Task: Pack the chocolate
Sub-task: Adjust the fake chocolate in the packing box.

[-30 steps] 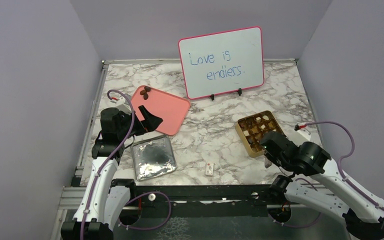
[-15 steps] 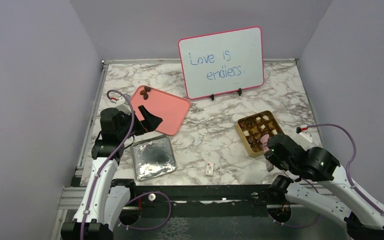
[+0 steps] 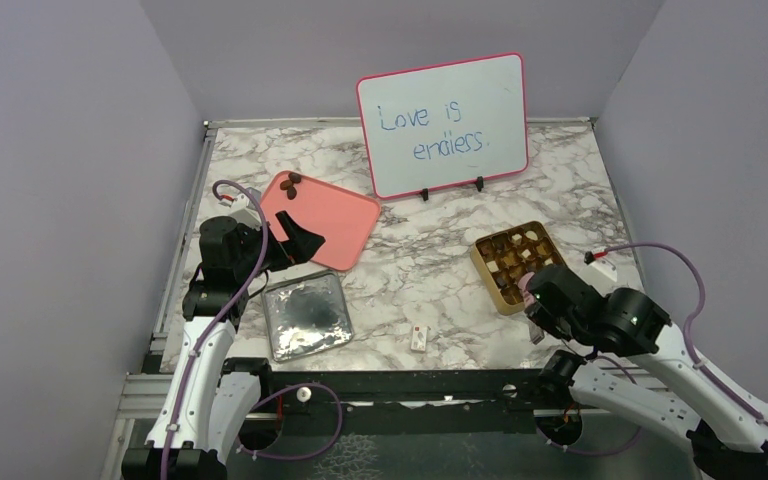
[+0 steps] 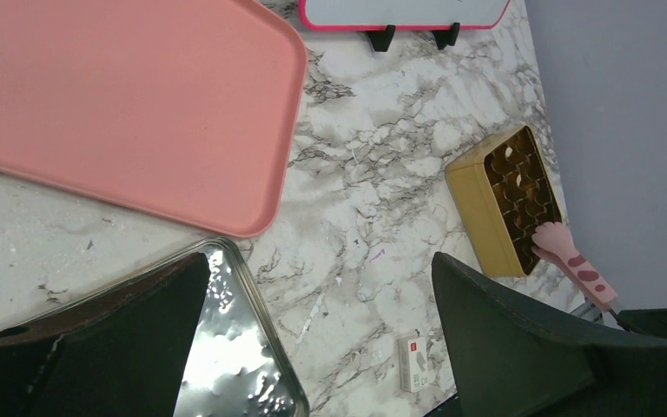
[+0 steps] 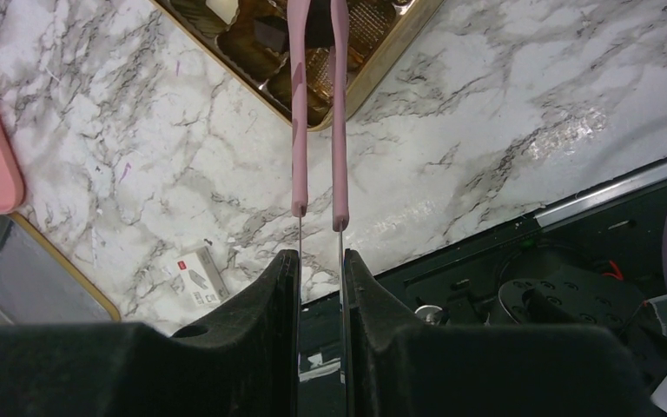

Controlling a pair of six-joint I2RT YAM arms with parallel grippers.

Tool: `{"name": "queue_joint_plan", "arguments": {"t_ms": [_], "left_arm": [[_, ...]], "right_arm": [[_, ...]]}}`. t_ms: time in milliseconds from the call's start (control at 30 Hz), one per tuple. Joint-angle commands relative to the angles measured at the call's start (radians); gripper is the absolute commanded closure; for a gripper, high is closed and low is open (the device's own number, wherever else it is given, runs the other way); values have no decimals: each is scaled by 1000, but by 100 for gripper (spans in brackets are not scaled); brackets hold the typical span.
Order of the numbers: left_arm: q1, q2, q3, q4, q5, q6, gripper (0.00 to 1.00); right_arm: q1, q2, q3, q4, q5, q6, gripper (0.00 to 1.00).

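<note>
- Found most of the chocolate [image 3: 513, 255] in the cells of the gold box [image 3: 490, 277], right of centre in the top view.
- Spotted more chocolate, two or three dark pieces, on the far corner of the pink tray [image 3: 335, 220], upper left.
- Saw the right gripper [image 5: 320, 261] clamped on pink tongs [image 5: 299, 130], its fingers pressed against the two thin metal shanks.
- Noted the tongs' arms close together and parallel, with a narrow gap, reaching over the box.
- Could not tell whether the tongs gripped anything: tips cut off at the top edge of the right wrist view.
- Saw the left gripper [image 4: 317, 261] with jaws wide apart and nothing between them, above the near edge of the tray and the far corner of the silver lid [image 3: 305, 315].
- Found the small white box [image 3: 419, 338] flat on the marble table [image 3: 420, 270], lower centre, between lid and box.
- Saw the whiteboard [image 3: 445, 125] propped upright at the back.
</note>
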Motion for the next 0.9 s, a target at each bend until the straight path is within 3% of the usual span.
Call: {"name": "queue_joint_plan", "arguments": {"t_ms": [0,500,867], "left_arm": [[-1,-15,40,-6,-13,15,1],[-1,-5,46,-5,-10,18,1],[-1,-1,53,-6,-13,21,1]], "right_arm": [[-5,37,0,-18,27,-5,99],[-4,26,45,-17,56,21,79],[-4,28,34,-17,36,36,72]]}}
